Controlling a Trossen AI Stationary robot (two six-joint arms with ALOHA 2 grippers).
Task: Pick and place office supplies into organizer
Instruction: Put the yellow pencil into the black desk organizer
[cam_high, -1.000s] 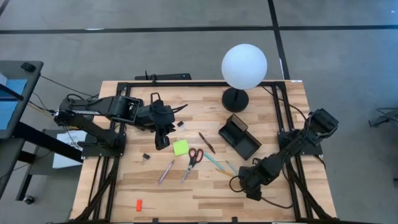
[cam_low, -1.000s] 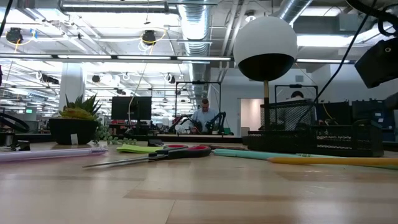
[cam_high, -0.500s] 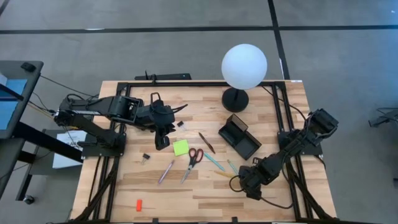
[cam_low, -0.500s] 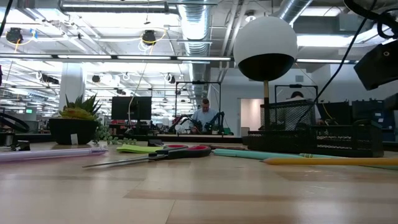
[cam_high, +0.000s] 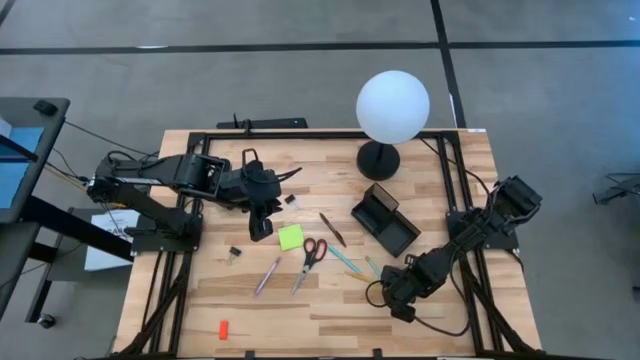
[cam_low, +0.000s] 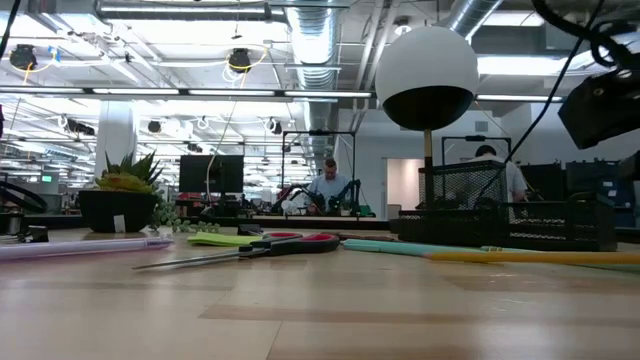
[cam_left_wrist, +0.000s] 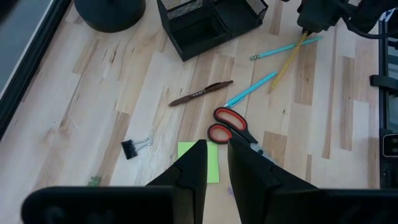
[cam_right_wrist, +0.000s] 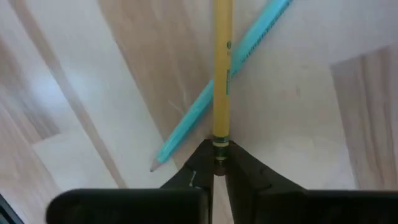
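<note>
Closed since a second ago: right hand (cam_right_wrist: 219, 163), now gripping yellow pencil (cam_right_wrist: 221, 68) lying across teal pencil (cam_right_wrist: 217, 93) on desk (cam_high: 330, 300). Left hand (cam_left_wrist: 214, 163): fingers nearly together, empty, high above desk.

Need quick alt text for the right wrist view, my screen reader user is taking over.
The right gripper has its jaws closed on the eraser end of a yellow pencil, which runs straight away from the camera over the wooden table. A teal pencil lies diagonally beneath it, the two crossing.
</note>
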